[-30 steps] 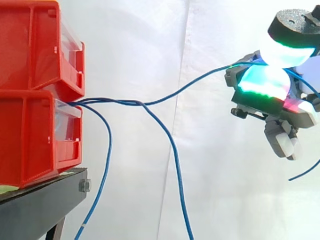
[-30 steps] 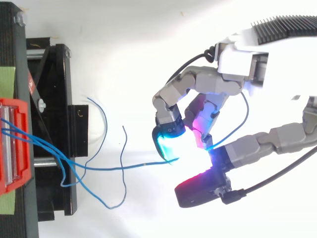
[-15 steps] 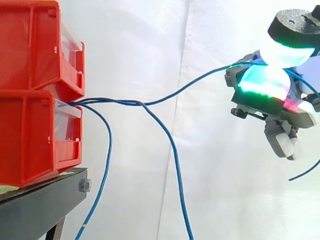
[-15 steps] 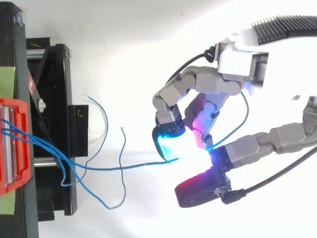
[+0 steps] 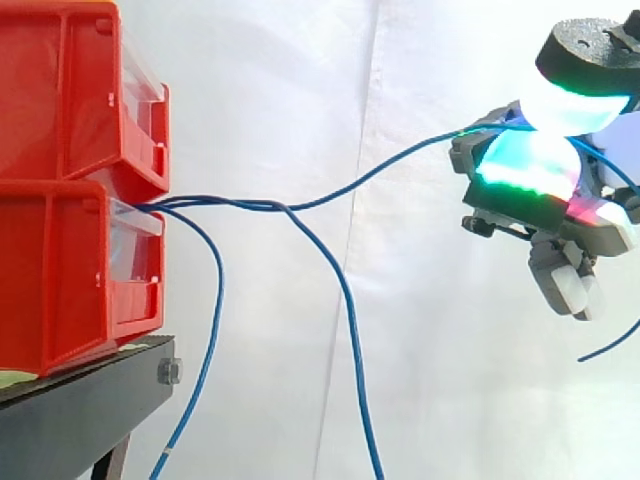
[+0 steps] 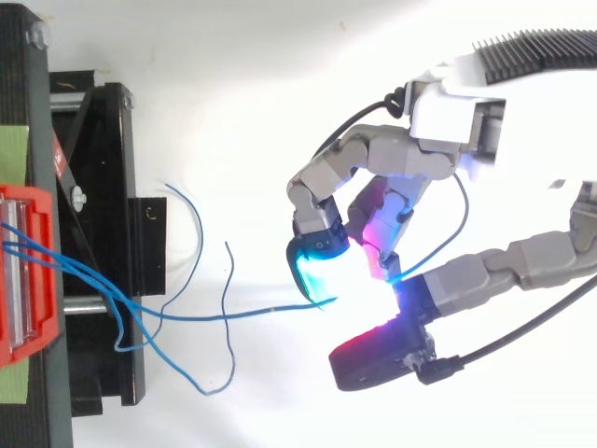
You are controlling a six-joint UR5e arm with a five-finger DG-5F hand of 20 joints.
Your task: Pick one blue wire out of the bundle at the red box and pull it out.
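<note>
**Change:** only a slight swing of one loose hanging wire. Over the last second my hand (image 6: 396,163) and the box both sit exactly where they were. I read this as a pause in the pull, not progress.

**Fingers:** clamped. Two glowing pads (image 5: 560,100) meet on the wire (image 5: 390,160), thumb above and a finger below. The other fingers are curled beneath and hold nothing.

**Wire:** one blue strand, running from my pinch down in a shallow sag to the front lip of the lower red box (image 5: 60,270). From above it lies nearly straight between the pads and the box (image 6: 37,336). Its far end is inside the box, so it is not yet out. A free tail hangs past my hand, on the side away from the box.

**Other wires:** two more blue strands leave the same lip. One (image 5: 212,330) droops just off the stand's edge and the other (image 5: 350,330) hangs further out. Mine crosses them close to the lip, so I judge a snag possible there.

**Box:** lower of two stacked red boxes, at the edge of the black stand (image 5: 80,410).

**Meaning for the task:** grip made, extraction unfinished. I judge more travel away from the box is needed to take up the sag and free the end.
</note>
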